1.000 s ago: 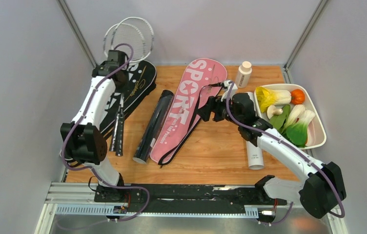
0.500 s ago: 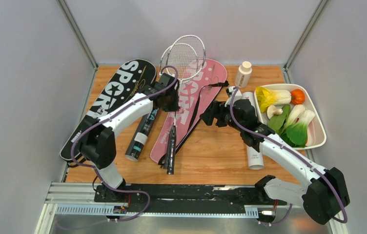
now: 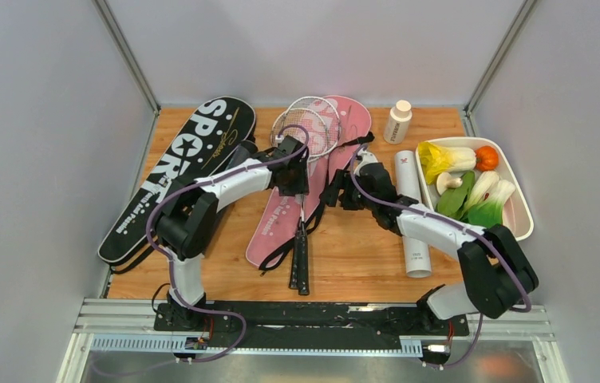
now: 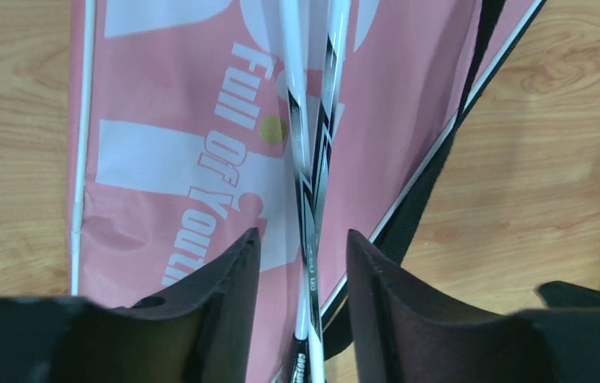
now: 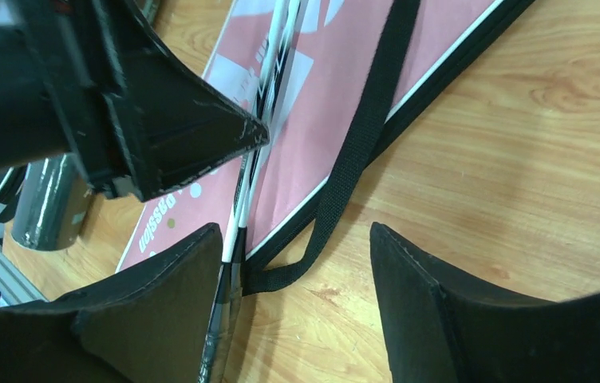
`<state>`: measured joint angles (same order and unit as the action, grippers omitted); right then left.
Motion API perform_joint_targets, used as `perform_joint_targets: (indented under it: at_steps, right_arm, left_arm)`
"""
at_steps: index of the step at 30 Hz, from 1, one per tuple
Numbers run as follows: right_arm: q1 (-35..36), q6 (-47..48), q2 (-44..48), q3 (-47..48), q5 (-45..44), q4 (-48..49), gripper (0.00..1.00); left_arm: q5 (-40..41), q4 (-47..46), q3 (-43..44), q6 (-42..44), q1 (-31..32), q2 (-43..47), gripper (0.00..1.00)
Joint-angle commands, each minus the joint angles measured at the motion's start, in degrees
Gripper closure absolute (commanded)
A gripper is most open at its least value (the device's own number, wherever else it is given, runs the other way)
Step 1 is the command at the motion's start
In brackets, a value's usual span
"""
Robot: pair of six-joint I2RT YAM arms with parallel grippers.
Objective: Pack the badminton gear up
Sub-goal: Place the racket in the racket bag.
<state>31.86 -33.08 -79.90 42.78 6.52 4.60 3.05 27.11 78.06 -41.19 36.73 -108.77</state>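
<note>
Two thin rackets (image 3: 303, 199) lie lengthwise on the pink "SPORT" bag (image 3: 274, 223), heads at the back, black handles on the wood in front. My left gripper (image 3: 294, 177) straddles their crossed shafts (image 4: 313, 159); its jaws stand apart and the pads do not touch the shafts, so it is open. My right gripper (image 3: 335, 194) is open just right of the bag, over the bag's black strap (image 5: 353, 159) and bare wood. The left gripper's finger (image 5: 161, 120) shows in the right wrist view. A black "SPORT" bag (image 3: 177, 171) lies at the left.
A white tube (image 3: 412, 215) lies under my right arm. A dark tube (image 5: 49, 207) lies left of the pink bag, mostly hidden under my left arm. A small white bottle (image 3: 398, 121) stands at the back. A white tray (image 3: 523, 223) of toy vegetables sits at the right.
My left arm swung the rackets from the back left over to the pink bag and laid them on it; its jaws have opened off the shafts. My right gripper moved down.
</note>
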Motion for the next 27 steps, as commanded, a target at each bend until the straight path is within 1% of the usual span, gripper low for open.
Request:
perform_joint_targets:
  at_steps: [1, 3, 4, 7, 8, 9, 10, 11, 12, 13, 14, 15, 16, 17, 18, 19, 20, 24, 27]
  right_arm:
    - [0.2, -3.8, -2.9, 1.6, 3.3, 7.4, 0.31]
    - [0.2, -5.1, -4.7, 2.7, 4.5, 8.3, 0.33]
    - [0.2, -5.6, -6.1, 3.3, 5.0, 8.7, 0.35]
    - [0.4, -5.9, -9.5, 5.4, 6.7, 9.0, 0.41]
    - [0.5, -5.6, -10.5, 6.2, 7.1, 8.4, 0.44]
    - [0.5, -5.6, -11.6, 6.8, 7.3, 7.8, 0.46]
    - [0.6, -5.5, -12.3, 7.1, 7.7, 7.7, 0.50]
    - [0.7, -5.5, -12.8, 7.4, 7.8, 7.8, 0.52]
    - [0.9, -5.2, -13.4, 7.6, 7.8, 7.8, 0.53]
    - [1.0, -4.8, -13.8, 7.9, 7.7, 7.8, 0.54]
    - [0.9, -4.5, -14.3, 8.4, 7.1, 7.7, 0.54]
    - [0.9, -4.3, -14.7, 9.0, 5.9, 7.3, 0.54]
    - [0.8, -4.2, -15.2, 9.8, 4.2, 7.1, 0.54]
    - [0.8, -4.0, -15.8, 10.7, 2.9, 7.0, 0.55]
    - [0.6, -3.7, -16.6, 12.1, 1.8, 6.9, 0.55]
    - [0.5, -3.6, -17.7, 13.6, 0.6, 6.1, 0.56]
    - [0.4, -3.6, -18.7, 14.9, -0.6, 5.5, 0.56]
    - [-0.3, -4.7, -23.5, 19.0, -2.2, 4.6, 0.61]
    - [-0.6, -4.8, -26.4, 20.3, -3.6, 4.4, 0.66]
  left_arm:
    - [0.1, 0.1, 4.0, 2.5, 0.2, 3.5, 0.42]
    - [0.4, 3.8, 7.7, 5.1, -0.1, 4.5, 0.42]
    - [0.7, 5.2, 8.8, 7.9, -0.5, 5.0, 0.42]
    - [4.7, 13.3, 12.3, 15.3, -2.3, 8.4, 0.44]
    - [6.5, 14.5, 12.3, 19.0, -4.2, 9.3, 0.44]
    - [7.2, 16.2, 11.9, 20.9, -5.3, 11.3, 0.44]
    - [8.5, 16.9, 11.5, 24.8, -7.9, 12.2, 0.44]
    - [9.4, 18.3, 10.6, 26.4, -9.4, 13.8, 0.43]
    - [11.3, 18.9, 10.0, 29.5, -12.5, 14.5, 0.44]
    - [12.1, 19.5, 8.5, 30.9, -14.1, 15.6, 0.43]
    - [12.7, 19.4, 7.6, 33.2, -17.7, 16.1, 0.43]
    - [12.7, 18.9, 5.4, 34.9, -19.5, 17.0, 0.43]
    - [12.3, 18.0, 4.4, 35.7, -23.3, 17.2, 0.43]
    - [12.1, 17.4, 2.0, 37.0, -25.0, 17.6, 0.43]
    - [11.6, 15.9, 0.8, 37.5, -28.2, 17.7, 0.43]
    - [11.1, 15.0, -1.4, 37.8, -29.7, 17.8, 0.43]
    - [9.6, 13.3, -2.3, 37.8, -32.4, 17.8, 0.43]
    - [6.0, 7.7, -5.7, 39.8, -37.4, 15.2, 0.43]
    - [5.3, 5.6, -7.8, 42.5, -38.0, 12.7, 0.41]
